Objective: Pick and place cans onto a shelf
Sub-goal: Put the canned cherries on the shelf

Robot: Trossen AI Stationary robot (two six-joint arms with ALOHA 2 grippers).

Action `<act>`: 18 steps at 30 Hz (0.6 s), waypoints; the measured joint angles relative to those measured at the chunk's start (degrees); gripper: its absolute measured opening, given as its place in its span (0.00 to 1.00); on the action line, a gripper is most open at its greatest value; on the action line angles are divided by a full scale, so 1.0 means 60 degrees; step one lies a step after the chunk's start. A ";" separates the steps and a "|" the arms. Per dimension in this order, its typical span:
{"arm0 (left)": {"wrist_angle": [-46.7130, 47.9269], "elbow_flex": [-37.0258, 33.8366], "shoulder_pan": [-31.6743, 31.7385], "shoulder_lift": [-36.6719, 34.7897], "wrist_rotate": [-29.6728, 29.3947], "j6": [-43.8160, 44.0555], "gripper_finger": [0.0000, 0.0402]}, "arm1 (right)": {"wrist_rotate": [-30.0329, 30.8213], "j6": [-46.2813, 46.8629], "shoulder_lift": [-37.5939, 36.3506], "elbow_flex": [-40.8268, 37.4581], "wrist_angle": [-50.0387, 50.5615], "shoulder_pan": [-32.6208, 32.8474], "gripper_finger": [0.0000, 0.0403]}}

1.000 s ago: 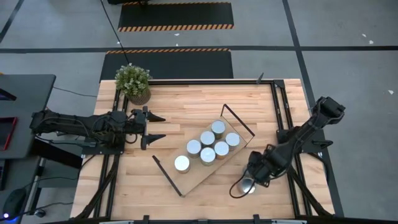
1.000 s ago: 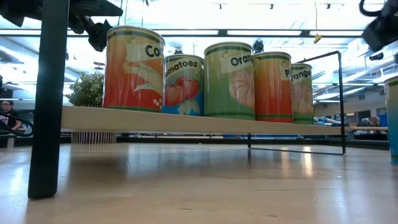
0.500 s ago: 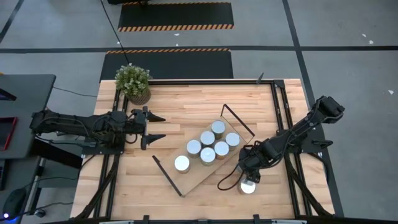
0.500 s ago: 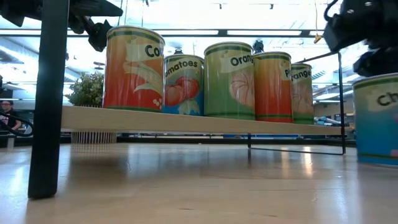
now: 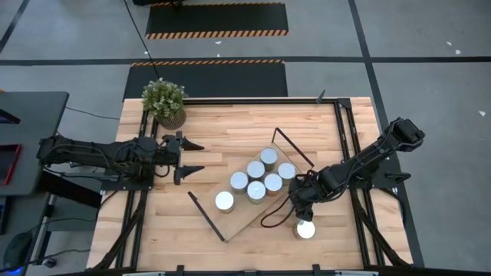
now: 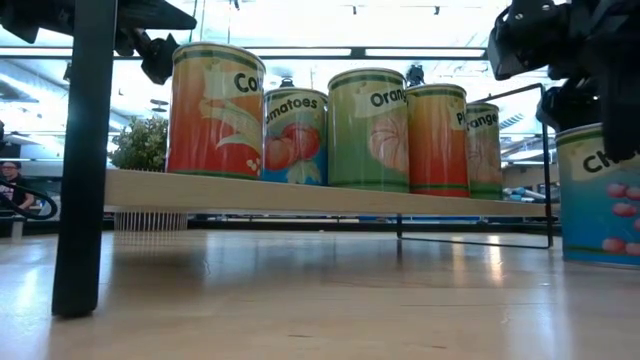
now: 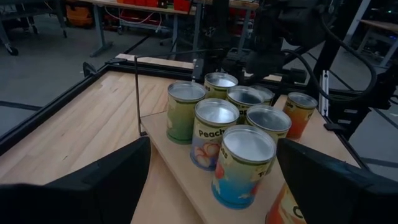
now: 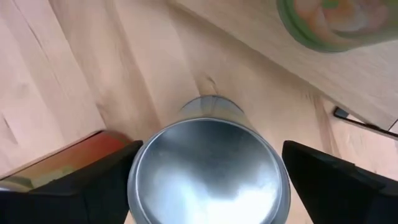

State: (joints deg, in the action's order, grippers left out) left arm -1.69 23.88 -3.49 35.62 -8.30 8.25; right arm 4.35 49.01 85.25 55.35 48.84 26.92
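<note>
A can (image 5: 305,228) stands on the surface directly beneath the right tool (image 5: 301,213), fingers spread apart; seven cans (image 5: 256,170) fill the shelf (image 5: 244,218) beside it.

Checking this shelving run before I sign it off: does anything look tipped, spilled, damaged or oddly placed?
Nothing looks tipped, spilled or damaged. Seven cans stand upright on the shelf. Two cans stand upright on the table beside it, not shelved, with the open right gripper just over one of them. The shelf lies diagonally across the table.
</note>
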 joint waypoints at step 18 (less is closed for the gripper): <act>-0.0012 0.0000 0.0000 0.0000 0.0001 0.0005 0.88 | 0.0066 -0.0068 0.0000 0.0791 0.0173 0.0208 0.80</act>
State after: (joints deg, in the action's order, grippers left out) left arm -1.76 23.88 -3.49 35.62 -8.30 8.27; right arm 4.75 48.60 85.25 60.10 49.88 28.16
